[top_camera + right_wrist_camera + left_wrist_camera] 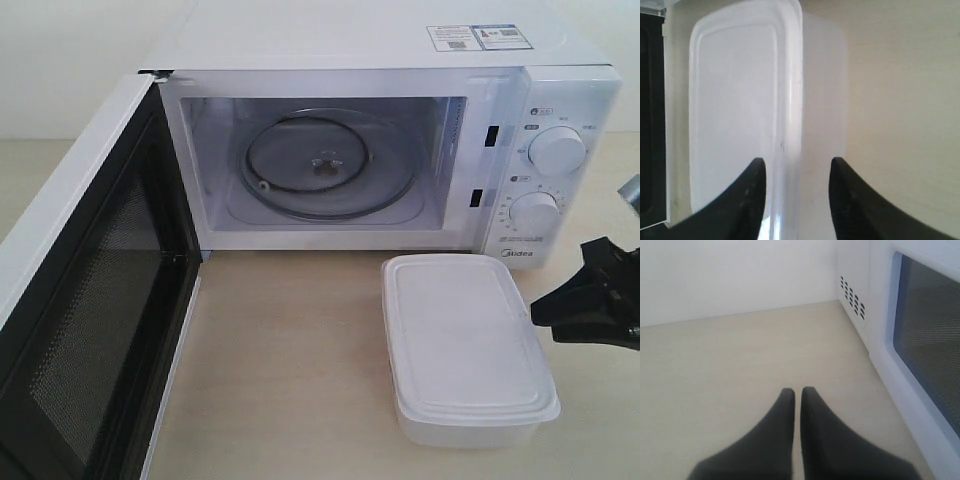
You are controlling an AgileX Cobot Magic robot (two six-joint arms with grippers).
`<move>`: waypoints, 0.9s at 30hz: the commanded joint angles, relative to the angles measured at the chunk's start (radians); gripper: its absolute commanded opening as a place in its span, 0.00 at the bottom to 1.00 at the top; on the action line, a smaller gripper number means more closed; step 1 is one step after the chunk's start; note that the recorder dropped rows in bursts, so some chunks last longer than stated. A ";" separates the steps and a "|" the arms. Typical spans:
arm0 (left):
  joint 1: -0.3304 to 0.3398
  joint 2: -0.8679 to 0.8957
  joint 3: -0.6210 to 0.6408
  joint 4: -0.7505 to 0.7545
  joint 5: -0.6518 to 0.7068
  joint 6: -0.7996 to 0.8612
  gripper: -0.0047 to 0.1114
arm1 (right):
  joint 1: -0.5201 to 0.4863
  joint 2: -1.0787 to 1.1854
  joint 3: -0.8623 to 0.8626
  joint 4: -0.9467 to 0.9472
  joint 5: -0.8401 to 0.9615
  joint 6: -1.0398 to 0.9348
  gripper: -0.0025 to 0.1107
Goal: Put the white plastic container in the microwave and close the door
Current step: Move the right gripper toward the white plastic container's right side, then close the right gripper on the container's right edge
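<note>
The white plastic container (465,340) stands lidded on the table in front of the microwave (380,40), below its dials. The door (90,300) is swung wide open to the left, and the glass turntable (325,165) inside is bare. My right gripper (537,312) is open at the container's right side. In the right wrist view the right gripper (797,167) has the container (735,100) lid rim and side wall showing between its fingers; contact cannot be told. My left gripper (796,391) is shut on nothing, outside the door (930,350).
The pale wooden table (290,370) runs from the door to the container. The open door blocks the left side of the exterior view. A white wall (735,275) rises behind the table, and the microwave's side vents (852,297) lie ahead of the left gripper.
</note>
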 commanded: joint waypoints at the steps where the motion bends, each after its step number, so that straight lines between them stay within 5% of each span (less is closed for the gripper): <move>1: 0.002 0.003 -0.004 -0.007 -0.007 0.001 0.08 | 0.040 0.000 -0.004 0.007 -0.057 -0.020 0.38; 27: 0.002 0.003 -0.004 -0.007 -0.007 0.001 0.08 | 0.043 0.036 -0.002 0.062 -0.020 -0.043 0.38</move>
